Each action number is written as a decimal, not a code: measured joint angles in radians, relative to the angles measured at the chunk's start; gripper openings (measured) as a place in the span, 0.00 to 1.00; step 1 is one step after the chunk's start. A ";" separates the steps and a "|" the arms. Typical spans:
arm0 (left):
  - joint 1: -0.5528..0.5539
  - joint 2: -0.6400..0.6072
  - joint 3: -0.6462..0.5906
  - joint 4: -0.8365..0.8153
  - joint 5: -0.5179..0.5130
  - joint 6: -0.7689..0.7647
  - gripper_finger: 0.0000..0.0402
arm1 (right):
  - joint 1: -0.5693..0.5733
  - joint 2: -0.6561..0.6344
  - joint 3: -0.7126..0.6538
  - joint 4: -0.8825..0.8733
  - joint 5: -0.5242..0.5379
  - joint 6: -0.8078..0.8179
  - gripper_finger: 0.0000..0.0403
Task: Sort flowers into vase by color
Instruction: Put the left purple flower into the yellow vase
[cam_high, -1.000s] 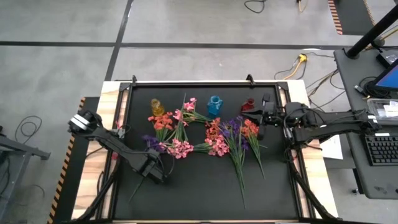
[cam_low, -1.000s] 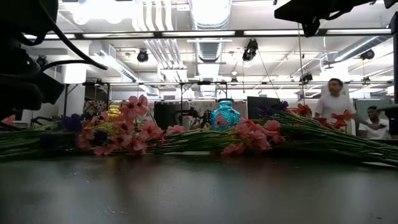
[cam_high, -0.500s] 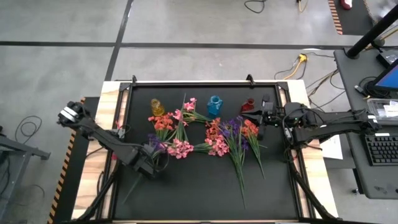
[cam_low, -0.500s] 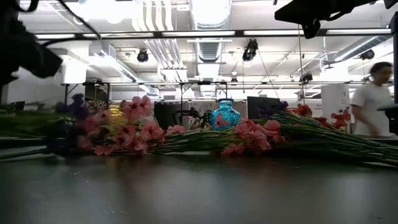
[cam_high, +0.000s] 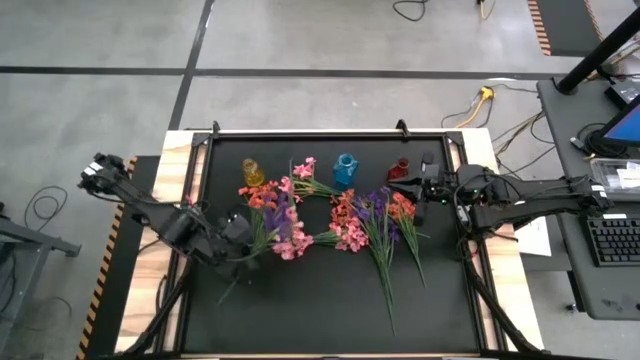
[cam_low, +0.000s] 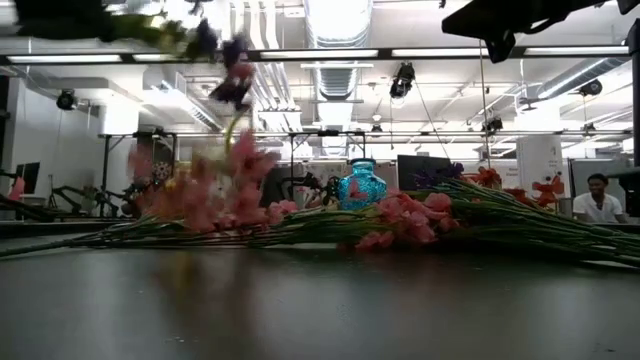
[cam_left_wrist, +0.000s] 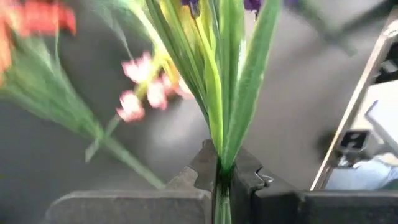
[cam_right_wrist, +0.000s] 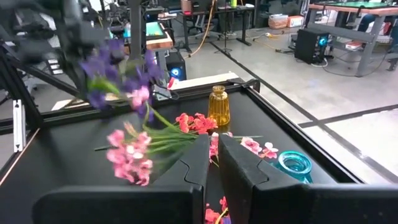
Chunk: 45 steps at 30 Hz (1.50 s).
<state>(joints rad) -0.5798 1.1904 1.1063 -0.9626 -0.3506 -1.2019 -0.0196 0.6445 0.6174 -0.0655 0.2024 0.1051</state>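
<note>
My left gripper (cam_left_wrist: 221, 180) clamps purple-blossomed green-stemmed sprig (cam_left_wrist: 217, 74), lifted above black mat (cam_high: 330, 300); right gripper (cam_right_wrist: 211, 163) closed, empty, near small red vase (cam_high: 399, 169).

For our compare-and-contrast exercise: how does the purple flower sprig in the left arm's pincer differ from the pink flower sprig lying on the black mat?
The purple-blossomed artificial sprig is lifted off the mat; the pink-blossomed artificial sprig lies flat on it. The purple one's stem is clamped in the left pincer; nothing holds the pink one. Blossom colours differ: purple versus pink. Both have thin green stems.
</note>
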 joint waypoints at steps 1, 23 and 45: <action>0.006 0.000 0.025 -0.008 -0.002 0.024 0.00 | 0.000 0.000 0.000 -0.003 0.000 0.000 0.07; 0.090 0.028 0.419 -0.176 -0.414 0.541 0.00 | 0.000 0.000 0.000 -0.086 0.000 0.055 0.07; 0.948 -0.305 -0.348 0.986 0.223 1.372 0.00 | 0.000 0.041 0.000 -0.073 0.000 0.052 0.07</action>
<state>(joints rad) 0.3677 0.8852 0.7585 0.0231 -0.1276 0.1700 -0.0196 0.6858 0.6170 -0.1386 0.2028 0.1567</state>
